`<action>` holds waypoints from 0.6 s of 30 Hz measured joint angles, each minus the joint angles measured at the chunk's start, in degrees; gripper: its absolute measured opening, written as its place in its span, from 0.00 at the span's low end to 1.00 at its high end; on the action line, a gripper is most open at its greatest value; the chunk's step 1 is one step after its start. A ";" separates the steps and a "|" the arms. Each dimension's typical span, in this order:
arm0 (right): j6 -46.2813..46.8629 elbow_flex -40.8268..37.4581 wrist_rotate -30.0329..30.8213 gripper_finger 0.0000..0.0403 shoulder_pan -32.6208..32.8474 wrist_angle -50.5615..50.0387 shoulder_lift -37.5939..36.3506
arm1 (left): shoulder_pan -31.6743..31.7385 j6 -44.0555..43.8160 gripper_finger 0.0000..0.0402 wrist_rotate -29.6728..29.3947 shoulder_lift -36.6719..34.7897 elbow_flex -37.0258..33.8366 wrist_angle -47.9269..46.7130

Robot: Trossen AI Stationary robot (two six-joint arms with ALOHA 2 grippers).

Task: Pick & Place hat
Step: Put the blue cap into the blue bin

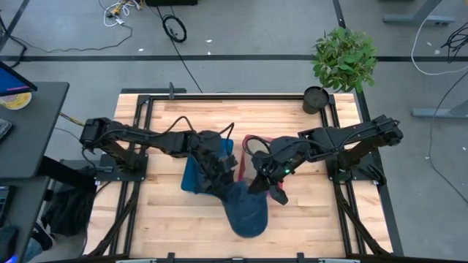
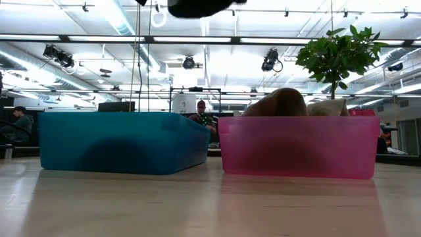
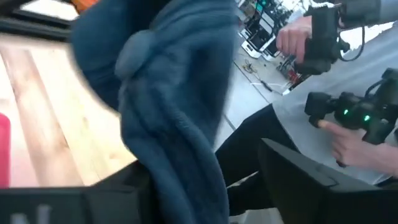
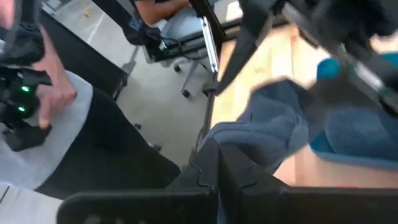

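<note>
Your right gripper (image 1: 257, 188) is pinched tight on the blue hat (image 1: 243, 208), fingers together on a fold of the fabric right in front of its wrist camera, where the cloth bunches up against the dark fingers (image 4: 214, 165). Your left gripper (image 1: 213, 166) is up against the same hat from the other side; the hat fills its wrist view and drapes across the fingers, but those fingers are still apart, not closed tight on the cloth. From above, the hat hangs between the two arms, its rounded crown lying toward the near edge of the wooden worktop (image 1: 307, 212), just in front of the two bins. The blue bin (image 2: 122, 141) sits under your left arm, the pink bin (image 2: 299, 147) beside it under your right arm, the two near each other but apart in the low view. Something tan and rounded pokes above the pink bin's rim (image 2: 279, 103). At the far right corner of the worktop stands a potted plant (image 1: 342, 62) in a dark pot. Both wrist views catch a person's hands (image 3: 345, 140) on a handheld controller with green lights, beyond the worktop's edge. No brand, label or legible writing shows on the hat, the bins or the arms.
</note>
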 joint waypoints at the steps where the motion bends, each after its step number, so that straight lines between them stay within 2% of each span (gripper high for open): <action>1: 0.00 0.00 0.04 0.00 -0.02 -0.89 0.00 | -0.15 1.10 0.55 -0.11 -0.12 0.00 -0.02; 4: 0.00 0.00 0.02 0.00 0.00 -2.77 0.00 | -0.11 2.27 0.34 -0.11 -0.32 0.00 0.04; 7: -0.02 0.00 0.58 0.00 0.00 -3.15 0.00 | 0.48 1.16 0.08 -0.11 -0.32 0.00 0.02; 8: -0.04 0.00 1.21 0.00 0.00 -3.13 0.00 | 0.70 0.92 0.05 -0.11 -0.32 0.00 0.18; 14: -0.87 0.00 2.64 0.00 -0.34 -3.07 0.00 | 1.71 1.32 0.02 3.15 -0.32 0.00 0.35; 18: -1.49 0.00 2.62 0.01 -0.87 -3.04 0.00 | 2.28 4.78 0.02 7.65 -0.32 0.00 0.32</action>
